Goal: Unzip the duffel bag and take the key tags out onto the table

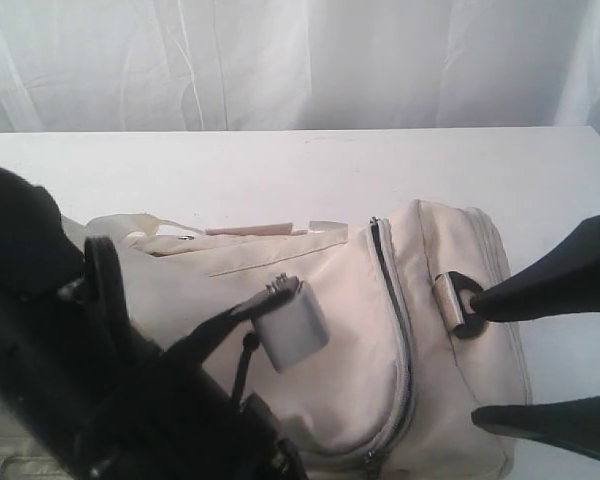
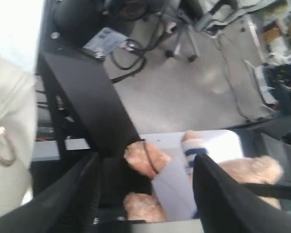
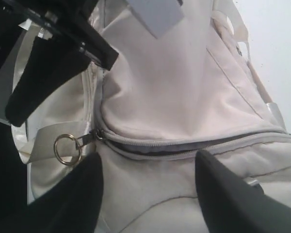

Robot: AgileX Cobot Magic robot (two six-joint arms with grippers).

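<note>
The cream duffel bag [image 1: 350, 300] lies on the white table [image 1: 280, 170], with its grey zipper [image 1: 395, 330] curving over the near end. In the right wrist view the zipper [image 3: 184, 145] gapes in a narrow dark slit, and its metal ring pull [image 3: 67, 149] rests at one end. My right gripper [image 1: 476, 360] [image 3: 148, 160] is open, straddling the bag's end, its upper finger by the black D-ring [image 1: 460, 300]. My left gripper [image 2: 145, 194] is open and holds nothing, beside the bag [image 2: 9, 126] and facing past the table edge. The key tags are hidden.
My left arm [image 1: 70, 380] fills the lower left, a pale grey block [image 1: 290, 325] on it hanging over the bag. Pale webbing straps [image 1: 250, 232] lie along the bag's far side. Below the table edge a bin holds plush toys [image 2: 145, 158]. White curtains hang behind.
</note>
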